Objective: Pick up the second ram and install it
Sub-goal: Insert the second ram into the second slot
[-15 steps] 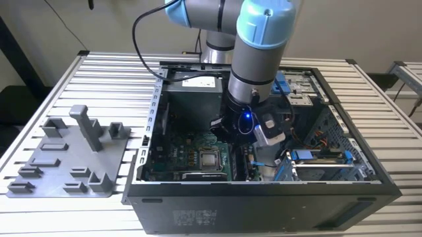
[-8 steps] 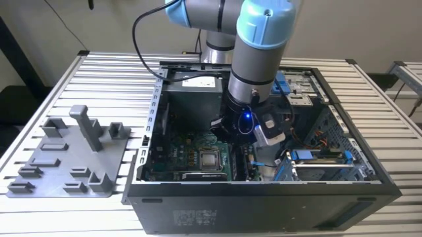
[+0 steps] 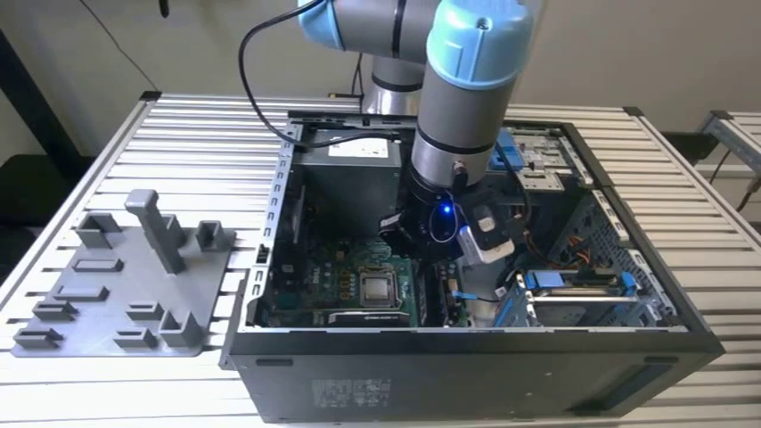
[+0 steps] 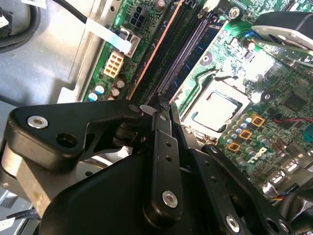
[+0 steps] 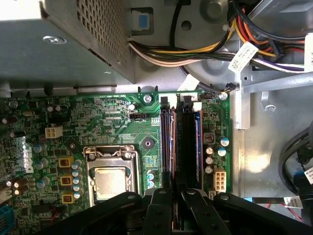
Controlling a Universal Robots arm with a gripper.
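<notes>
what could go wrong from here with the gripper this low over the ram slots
1. The gripper sits right over the ram slots; if it presses off-line, a slot or the motherboard could be strained.
2. The cpu socket lies just beside the slots, so a sideways slip might hit it.
3. Cables run near one end of the slots and could snag.
</notes>
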